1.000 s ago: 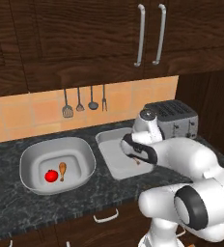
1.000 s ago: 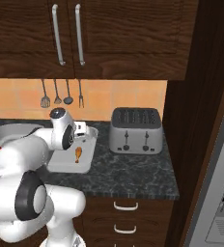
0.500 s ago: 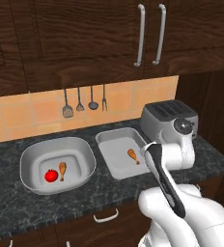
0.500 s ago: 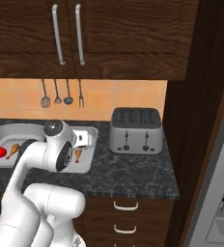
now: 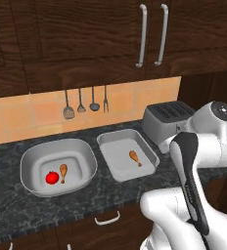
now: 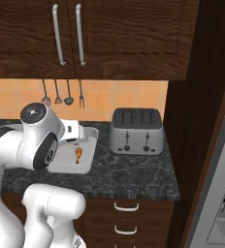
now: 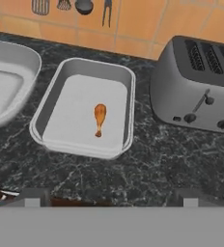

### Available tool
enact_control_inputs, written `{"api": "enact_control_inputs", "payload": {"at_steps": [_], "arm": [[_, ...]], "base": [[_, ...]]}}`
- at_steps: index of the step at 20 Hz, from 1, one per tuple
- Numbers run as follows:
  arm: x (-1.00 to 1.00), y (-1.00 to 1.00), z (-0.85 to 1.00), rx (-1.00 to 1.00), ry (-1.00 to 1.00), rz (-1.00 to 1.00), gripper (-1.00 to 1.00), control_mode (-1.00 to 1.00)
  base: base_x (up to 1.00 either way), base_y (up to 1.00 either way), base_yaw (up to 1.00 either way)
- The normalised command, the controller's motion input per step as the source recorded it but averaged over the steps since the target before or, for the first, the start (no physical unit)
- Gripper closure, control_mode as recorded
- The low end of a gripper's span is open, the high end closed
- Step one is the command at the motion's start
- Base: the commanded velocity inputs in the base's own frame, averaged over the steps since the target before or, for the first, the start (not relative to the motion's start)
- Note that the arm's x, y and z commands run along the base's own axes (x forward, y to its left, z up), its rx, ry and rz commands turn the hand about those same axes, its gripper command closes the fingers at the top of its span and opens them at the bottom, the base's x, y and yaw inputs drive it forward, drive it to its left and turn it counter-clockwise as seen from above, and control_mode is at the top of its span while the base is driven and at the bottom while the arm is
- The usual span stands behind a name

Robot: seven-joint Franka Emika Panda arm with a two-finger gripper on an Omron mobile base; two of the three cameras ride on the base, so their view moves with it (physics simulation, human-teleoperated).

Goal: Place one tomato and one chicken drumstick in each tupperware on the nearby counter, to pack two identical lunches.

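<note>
The counter (image 5: 110, 188) carried the oval tupperware (image 5: 34, 158) with tomato (image 5: 51, 177) and drumstick (image 5: 63, 171); rectangular tupperware (image 7: 61, 89) (beside toaster (image 7: 196, 91)) held one drumstick (image 7: 100, 118); jaws stood wide, holding nothing.

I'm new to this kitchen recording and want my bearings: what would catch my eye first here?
Two light-grey containers on the speckled counter: the oval basin on the left holds a red tomato beside a drumstick, while the rectangular tray next to it holds a lone drumstick. A silver toaster stands right of the tray, and utensils hang on the orange tiles above.
</note>
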Motion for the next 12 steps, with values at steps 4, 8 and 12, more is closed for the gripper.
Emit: {"api": "enact_control_inputs", "payload": {"at_steps": [4, 8, 12], "arm": [[-1.00, 0.37, 0.06, -0.08, -0.10, -0.04, -1.00, -1.00], [-0.75, 0.19, -0.01, -0.14, -0.06, -0.11, -1.00, 1.00], [0.00, 0.00, 0.00, 0.00, 0.00, 0.00, -1.00, 1.00]], "base": [[0.00, 0.00, 0.00], [-0.25, -0.02, -0.04], [-0.95, -0.77, -0.22]]}}
